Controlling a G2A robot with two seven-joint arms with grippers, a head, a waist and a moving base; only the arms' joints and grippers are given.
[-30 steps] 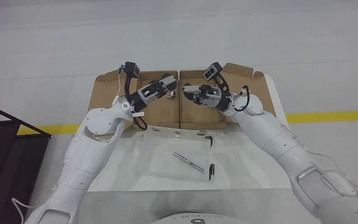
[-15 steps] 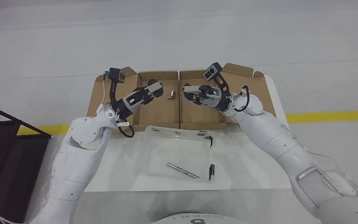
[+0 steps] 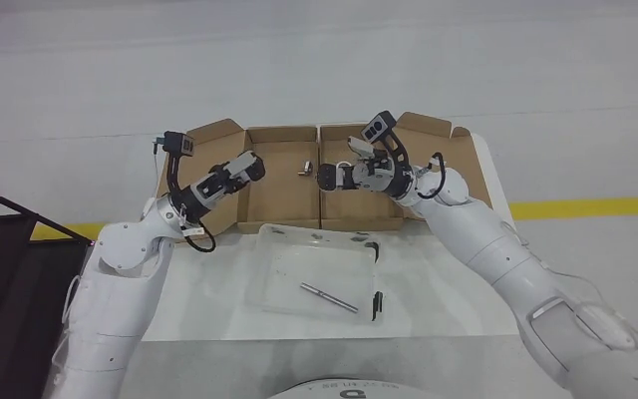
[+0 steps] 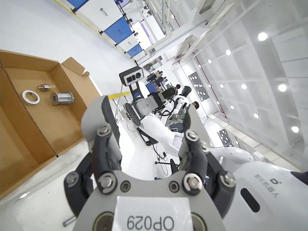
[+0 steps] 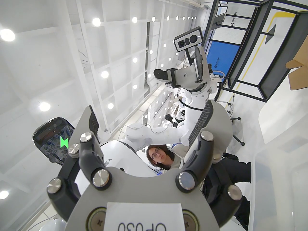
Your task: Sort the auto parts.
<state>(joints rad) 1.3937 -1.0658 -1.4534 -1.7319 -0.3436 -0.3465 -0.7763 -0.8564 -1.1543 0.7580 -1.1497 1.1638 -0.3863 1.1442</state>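
Presently both grippers are raised above two cardboard boxes that stand side by side at the far edge of the table. Left gripper: jaws spread wide, nothing between them; it hangs over the box on the robot's left. Right gripper: jaws likewise parted and empty, over the other box, close to the seam between the two. Parts noted on a box floor near that seam: a flat silver ring with a wide bore, a short ribbed metal cylinder lying on its side just beside it, and a small bright pin a little apart from both. Further parts lie in a clear tray on the near side of the table: a slim grey metal rod lying at a slant, and two small black pieces, one near the rod's end, the other at the tray's far corner.
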